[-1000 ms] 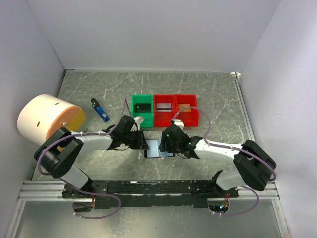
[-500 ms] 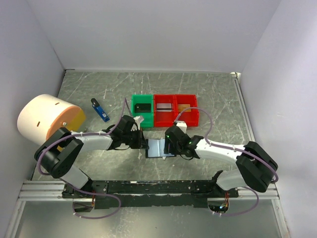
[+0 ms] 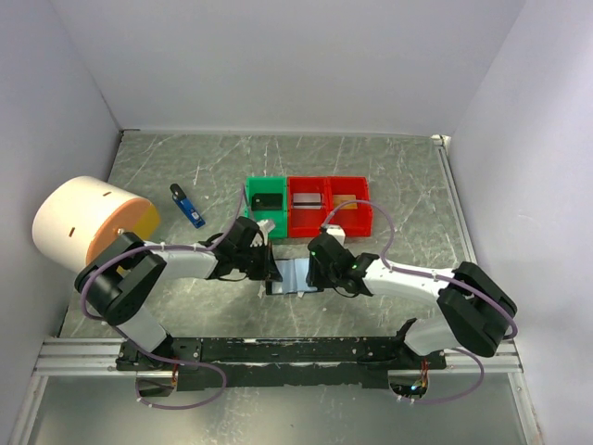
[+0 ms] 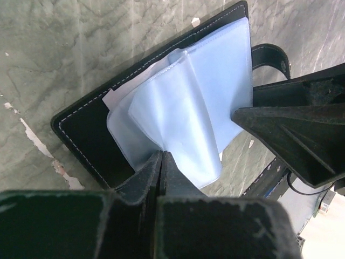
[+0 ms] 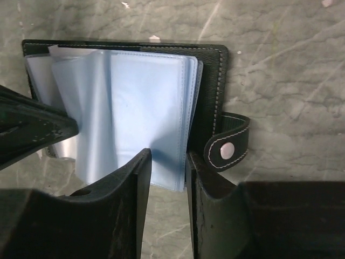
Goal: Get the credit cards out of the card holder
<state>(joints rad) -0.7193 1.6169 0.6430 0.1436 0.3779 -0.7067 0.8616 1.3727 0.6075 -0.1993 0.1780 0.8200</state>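
The black card holder (image 3: 295,276) lies open on the table between both grippers, its pale blue sleeves (image 4: 199,102) fanned up. My left gripper (image 4: 161,155) is shut on the edge of one sleeve, lifting it off the black cover (image 4: 86,135). My right gripper (image 5: 168,159) stands open by a narrow gap, straddling the right part of the sleeve stack (image 5: 145,102) beside the snap strap (image 5: 229,151). A white edge (image 4: 116,98) peeks from under the sleeves. Credit cards lie in the bins: black (image 3: 266,199), silvery (image 3: 307,199), orange-gold (image 3: 345,197).
A green bin (image 3: 250,195) and two red bins (image 3: 329,182) stand in a row just behind the holder. A blue and black stick (image 3: 188,208) lies to the left. A big white and orange cylinder (image 3: 88,222) fills the left side. Walls enclose the table.
My left gripper has closed on a sleeve and edged right. The right gripper's jaws have narrowed over the sleeve stack. The holder has barely shifted.
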